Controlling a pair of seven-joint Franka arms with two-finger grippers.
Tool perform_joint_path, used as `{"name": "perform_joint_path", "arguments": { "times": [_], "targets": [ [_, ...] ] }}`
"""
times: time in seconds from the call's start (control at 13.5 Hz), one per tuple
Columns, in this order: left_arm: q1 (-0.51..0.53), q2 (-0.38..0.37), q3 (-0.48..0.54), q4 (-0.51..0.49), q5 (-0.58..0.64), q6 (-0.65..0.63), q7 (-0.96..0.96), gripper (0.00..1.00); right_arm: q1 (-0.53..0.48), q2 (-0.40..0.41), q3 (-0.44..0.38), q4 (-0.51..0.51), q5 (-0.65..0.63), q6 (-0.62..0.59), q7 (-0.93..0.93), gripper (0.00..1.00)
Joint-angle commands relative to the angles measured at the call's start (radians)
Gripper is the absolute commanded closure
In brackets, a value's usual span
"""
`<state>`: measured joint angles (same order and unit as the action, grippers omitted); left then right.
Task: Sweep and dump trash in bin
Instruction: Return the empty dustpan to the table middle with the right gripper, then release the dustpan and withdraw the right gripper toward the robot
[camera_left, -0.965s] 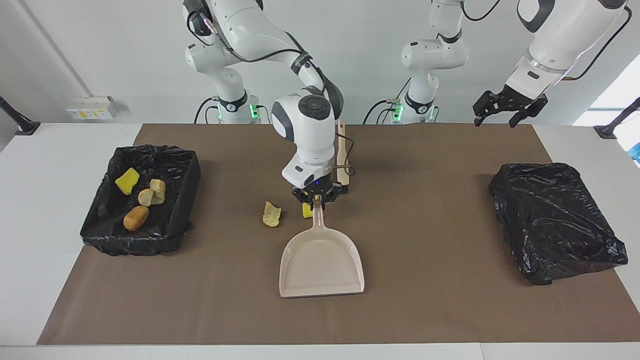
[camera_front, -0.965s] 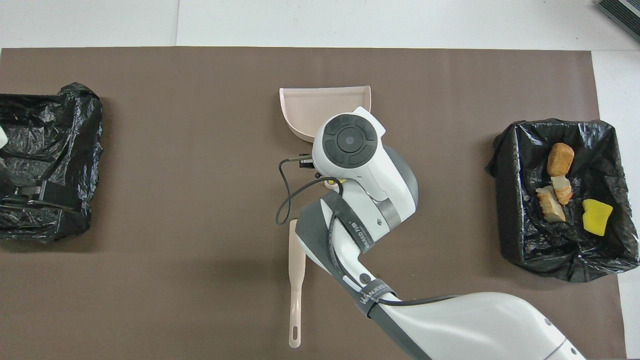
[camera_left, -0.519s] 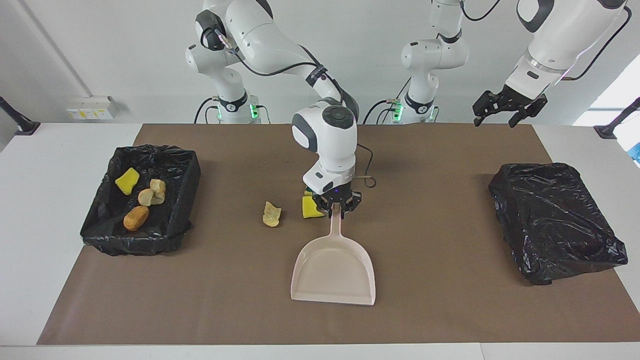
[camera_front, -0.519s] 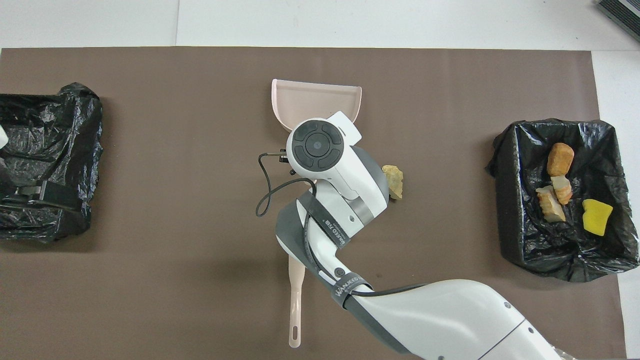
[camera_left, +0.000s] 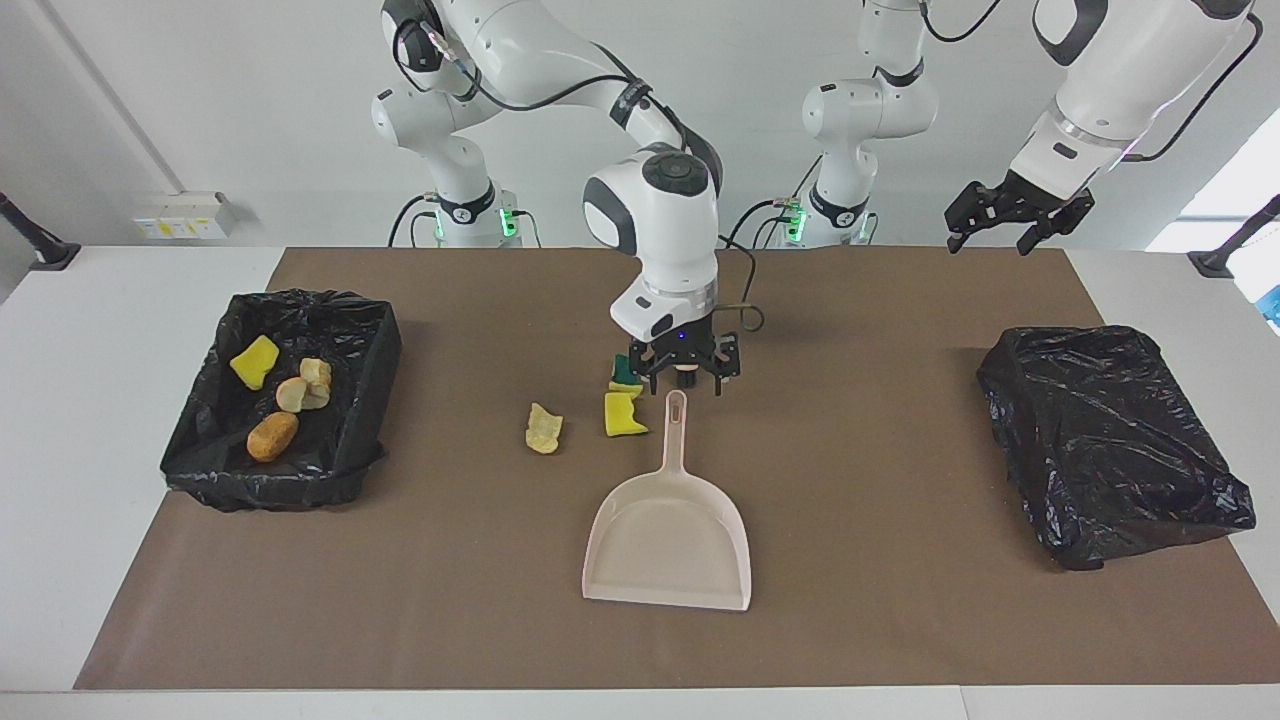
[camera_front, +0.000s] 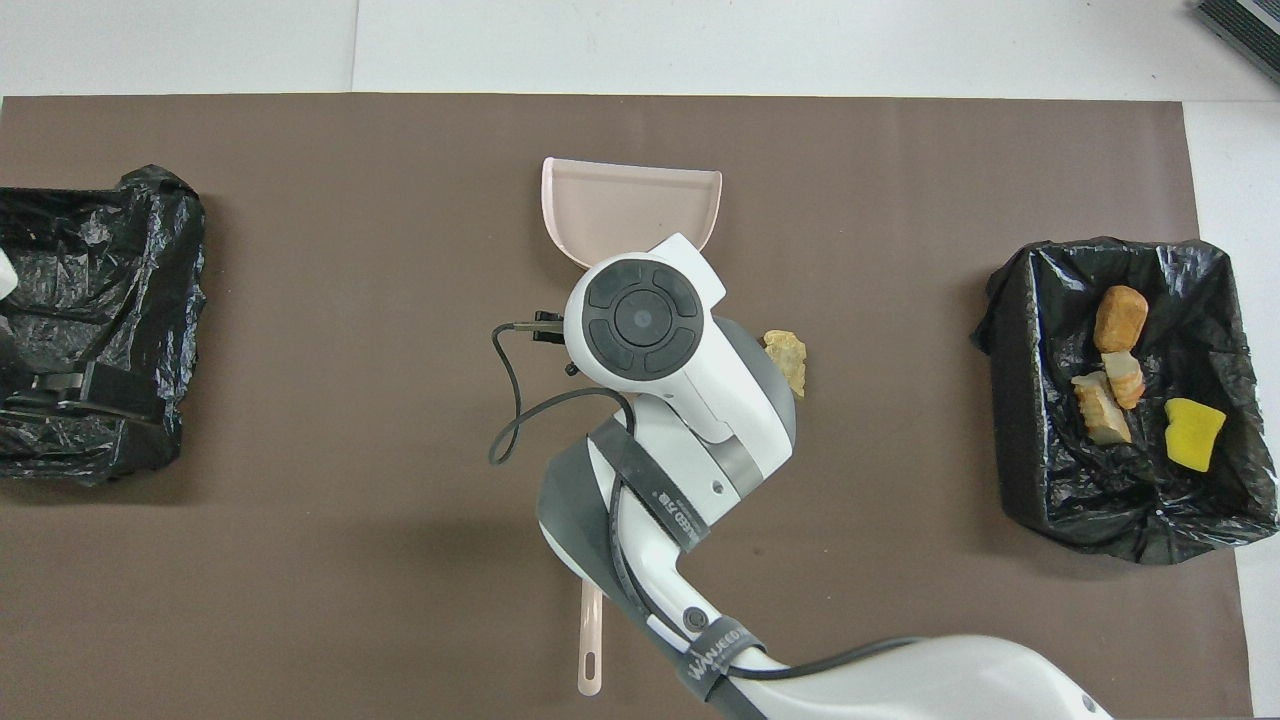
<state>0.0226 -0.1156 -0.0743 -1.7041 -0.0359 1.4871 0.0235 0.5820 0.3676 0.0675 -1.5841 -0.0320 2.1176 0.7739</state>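
two open right fingers (camera_left: 684, 381) — just above dustpan (camera_left: 668, 535) handle tip.

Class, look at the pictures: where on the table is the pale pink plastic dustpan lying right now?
The pale pink plastic dustpan lies flat mid-mat, handle pointing toward the robots; the open right gripper hangs just over the handle's tip, with the yellow sponge chunk beside it.

Right gripper (camera_left: 684, 381) open, slightly raised; left gripper (camera_left: 1020, 222) open, raised
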Motion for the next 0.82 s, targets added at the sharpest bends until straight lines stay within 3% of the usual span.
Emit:
{"name": "perform_joint_path", "arguments": {
  "times": [0.0, 0.45, 0.74],
  "targets": [
    [0.005, -0.019, -0.004, -0.025, 0.005, 0.013, 0.015, 0.00, 0.059, -0.168, -0.002, -0.221, 0.030, 0.010, 0.079, 0.00],
    [-0.001, -0.019, -0.004, -0.032, 0.005, 0.010, 0.015, 0.00, 0.163, -0.338, 0.005, -0.483, 0.075, 0.031, 0.148, 0.00],
    [-0.001, -0.021, -0.004, -0.035, 0.005, 0.009, 0.015, 0.00, 0.249, -0.374, 0.006, -0.609, 0.096, 0.119, 0.212, 0.00]
  ]
}}
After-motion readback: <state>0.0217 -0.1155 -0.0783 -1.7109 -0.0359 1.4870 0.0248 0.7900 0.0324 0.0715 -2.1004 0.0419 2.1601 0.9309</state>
